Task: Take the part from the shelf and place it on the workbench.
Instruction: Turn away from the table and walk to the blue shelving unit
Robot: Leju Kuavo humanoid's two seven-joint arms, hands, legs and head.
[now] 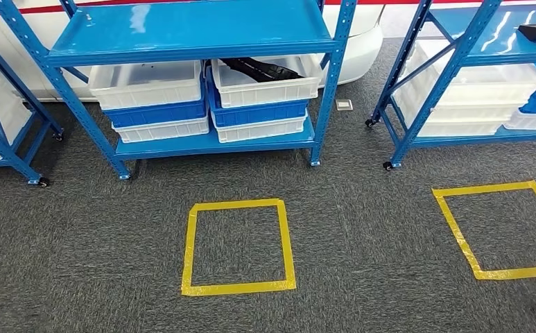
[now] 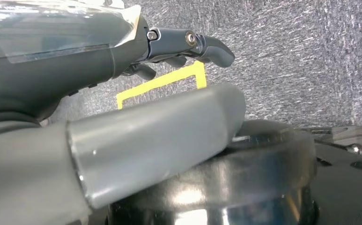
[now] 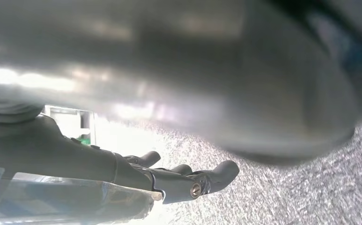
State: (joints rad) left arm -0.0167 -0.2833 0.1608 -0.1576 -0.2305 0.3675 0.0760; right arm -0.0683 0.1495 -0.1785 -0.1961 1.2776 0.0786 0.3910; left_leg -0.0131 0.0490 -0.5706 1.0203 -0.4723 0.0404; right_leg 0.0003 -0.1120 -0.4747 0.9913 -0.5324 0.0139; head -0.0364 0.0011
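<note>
Part waits in shelf bin
Black part (image 1: 261, 69) lies in the far white bin (image 1: 265, 87); left hand (image 2: 122, 93) and right hand (image 3: 136, 164) empty, fingers apart

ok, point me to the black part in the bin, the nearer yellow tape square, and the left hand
black part (image 1: 261, 69), head view, its middle inside the white bin
yellow tape square (image 1: 238, 286), head view, near edge strip
left hand (image 2: 122, 140), left wrist view, thumb

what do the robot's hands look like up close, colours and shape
The left hand has a thick, smooth light-grey thumb, rounded at the tip, and darker grey fingers with small silver screws. The right hand looks alike: pale grey thumb, dark fingers.
</note>
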